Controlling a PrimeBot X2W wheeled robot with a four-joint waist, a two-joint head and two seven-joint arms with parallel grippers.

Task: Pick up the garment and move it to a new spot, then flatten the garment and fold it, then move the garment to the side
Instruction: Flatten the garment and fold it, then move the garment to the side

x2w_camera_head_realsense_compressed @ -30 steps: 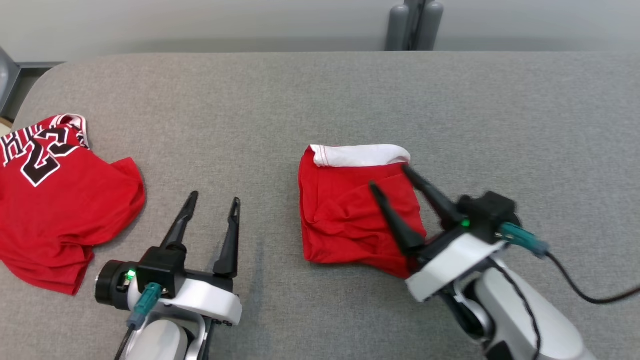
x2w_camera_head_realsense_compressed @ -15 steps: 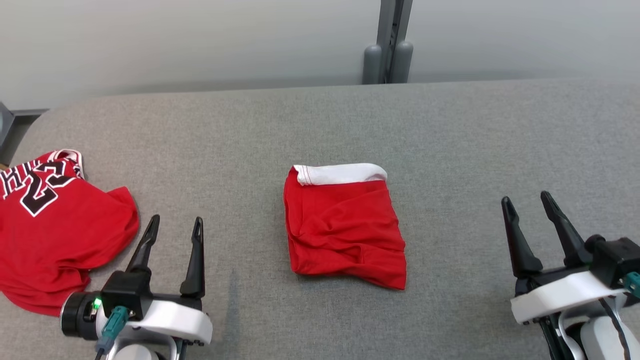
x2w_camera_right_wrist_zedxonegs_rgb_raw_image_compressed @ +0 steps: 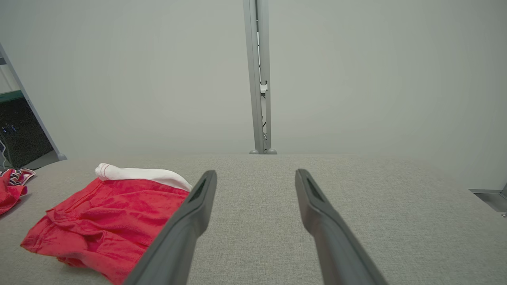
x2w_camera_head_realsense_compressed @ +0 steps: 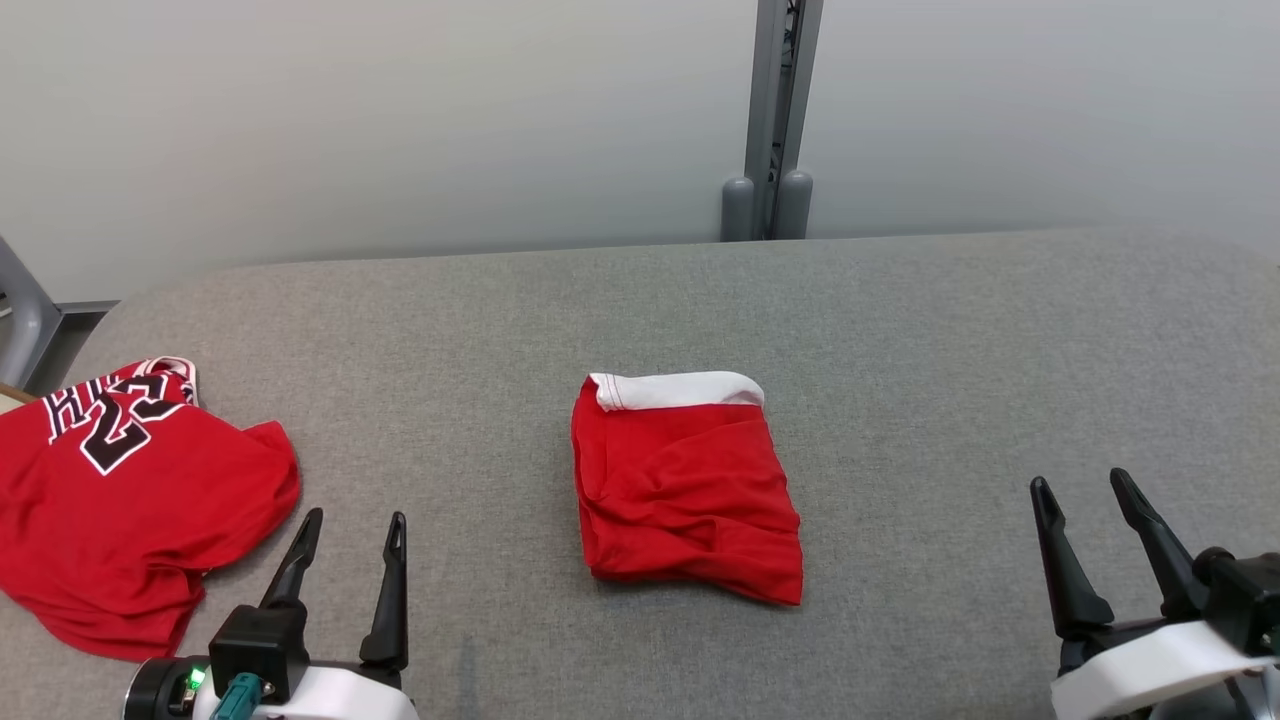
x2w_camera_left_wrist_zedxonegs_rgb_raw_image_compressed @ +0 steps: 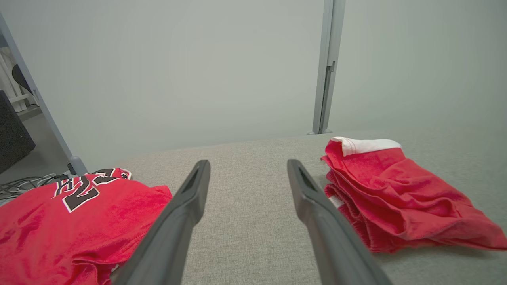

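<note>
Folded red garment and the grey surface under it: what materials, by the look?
Folded red garment: soft matte knit, likely cotton jersey; it creases in loose wrinkles, with a white band at the far edge. Grey surface: woven upholstery-type fabric, matte; a fine heathered weave shows in the wrist views. What lies beneath is hidden.

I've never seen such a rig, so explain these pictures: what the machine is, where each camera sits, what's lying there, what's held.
It is a two-armed robot. One picture looks down from its head; the other two look along each wrist's dark fingers. The left gripper and right gripper are both open and hold nothing. On the grey padded surface lie, in the middle, a folded red garment with a white band at its far edge and, to the robot's left, a red jersey numbered 23.
</note>
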